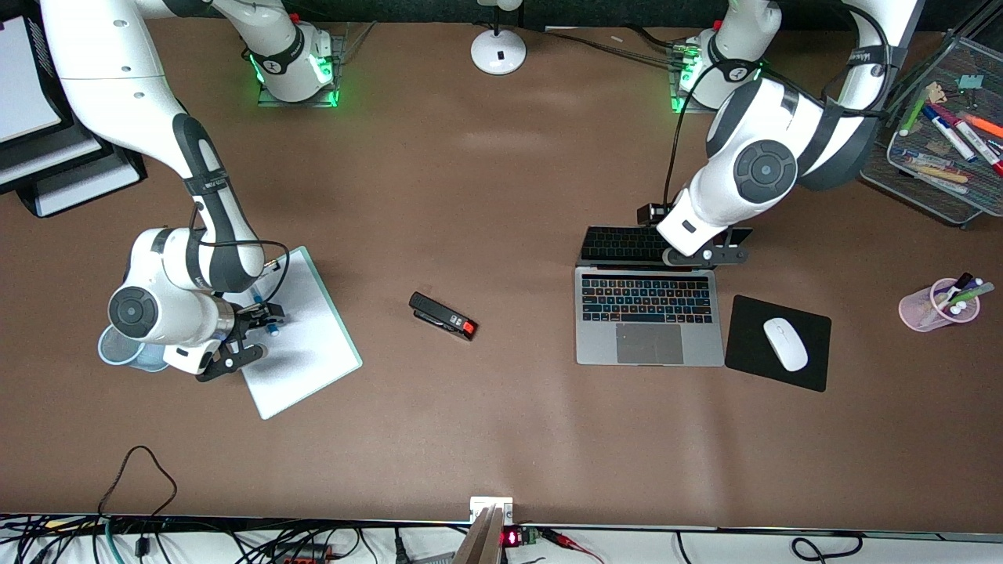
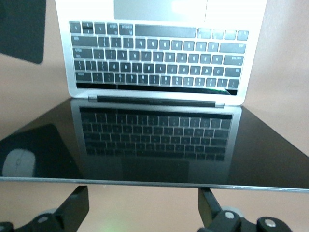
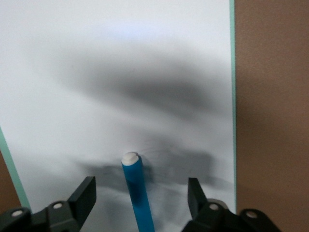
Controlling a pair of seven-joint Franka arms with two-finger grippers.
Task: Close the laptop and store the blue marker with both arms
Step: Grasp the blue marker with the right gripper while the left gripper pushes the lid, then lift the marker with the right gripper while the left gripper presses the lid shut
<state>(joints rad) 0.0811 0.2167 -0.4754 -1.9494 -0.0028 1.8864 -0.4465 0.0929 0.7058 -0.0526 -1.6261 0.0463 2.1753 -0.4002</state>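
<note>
The laptop (image 1: 649, 313) lies open toward the left arm's end of the table, its black screen (image 2: 154, 145) tilted up and mirroring the keys. My left gripper (image 1: 709, 257) (image 2: 143, 210) is open at the screen's top edge, with one finger (image 2: 77, 208) showing past the edge well in from each end. The blue marker (image 3: 137, 193) (image 1: 272, 329) lies on a white pad (image 1: 302, 337) (image 3: 120, 72) toward the right arm's end, pale tip pointing away from the wrist. My right gripper (image 1: 251, 337) (image 3: 140, 198) is low over it and open. A gap shows between the marker and each finger (image 3: 84, 198).
A black stapler (image 1: 443, 316) lies mid-table. A black mouse pad (image 1: 744, 352) with a white mouse (image 1: 785, 343) sits beside the laptop. A pink cup of pens (image 1: 939, 305) and a mesh tray (image 1: 901, 168) are at the left arm's end. A pale blue cup (image 1: 117, 352) is under the right arm.
</note>
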